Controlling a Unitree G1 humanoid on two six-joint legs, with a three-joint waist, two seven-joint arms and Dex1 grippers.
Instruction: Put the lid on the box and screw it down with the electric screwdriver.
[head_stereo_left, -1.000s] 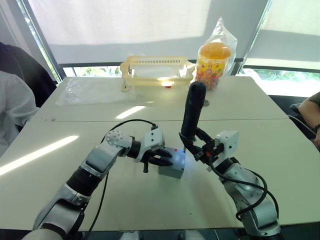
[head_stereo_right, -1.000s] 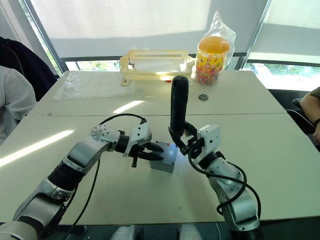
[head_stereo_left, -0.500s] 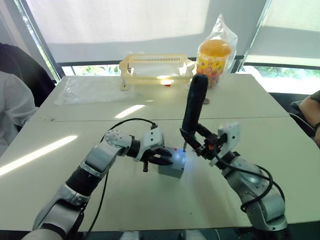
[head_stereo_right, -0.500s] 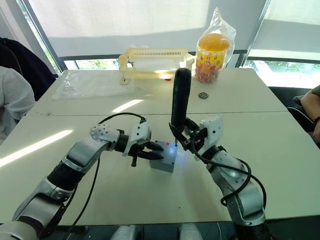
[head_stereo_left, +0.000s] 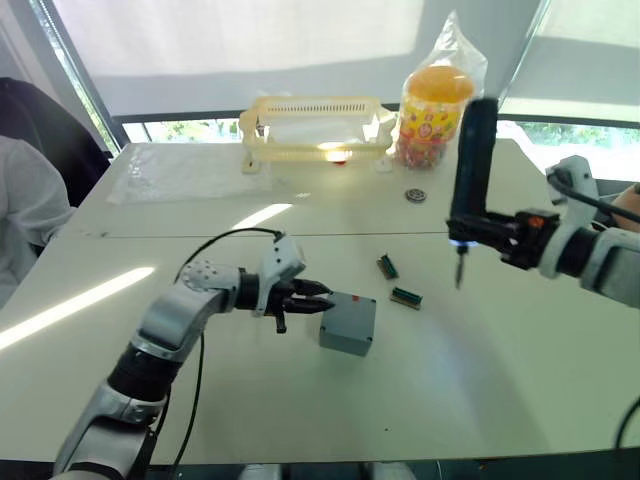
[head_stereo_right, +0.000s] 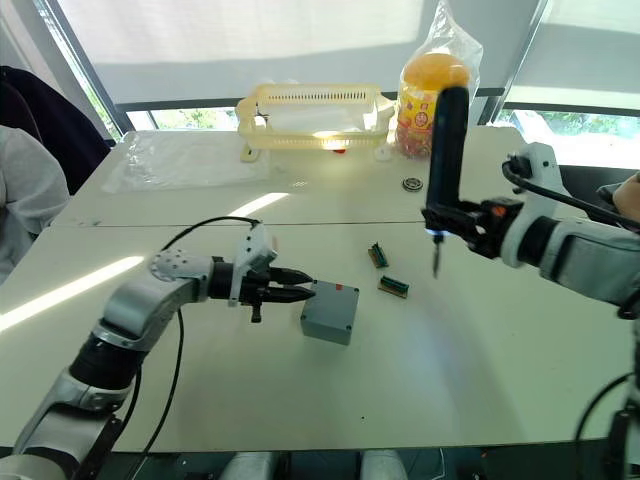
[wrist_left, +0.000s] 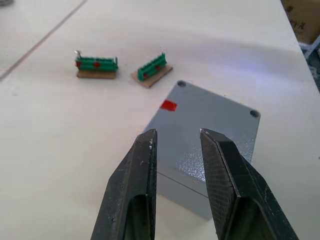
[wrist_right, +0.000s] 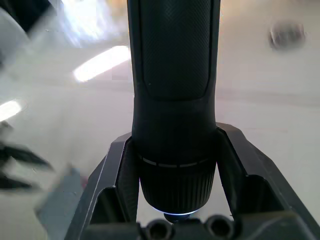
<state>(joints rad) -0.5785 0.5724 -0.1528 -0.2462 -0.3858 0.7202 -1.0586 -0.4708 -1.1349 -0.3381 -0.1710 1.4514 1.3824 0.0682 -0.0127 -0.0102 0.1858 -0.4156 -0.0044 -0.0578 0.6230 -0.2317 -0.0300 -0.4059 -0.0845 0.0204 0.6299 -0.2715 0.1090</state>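
Right hand (head_stereo_left: 478, 232) is gripping the electric screwdriver (head_stereo_left: 470, 170) upright, well right of the box (head_stereo_left: 348, 323); left hand (head_stereo_left: 308, 298), slightly parted, is hovering beside it.

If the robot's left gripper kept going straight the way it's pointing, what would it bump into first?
Most likely the box with the lid on it. The left gripper points right at its near edge, fingers slightly apart, already very close or touching.
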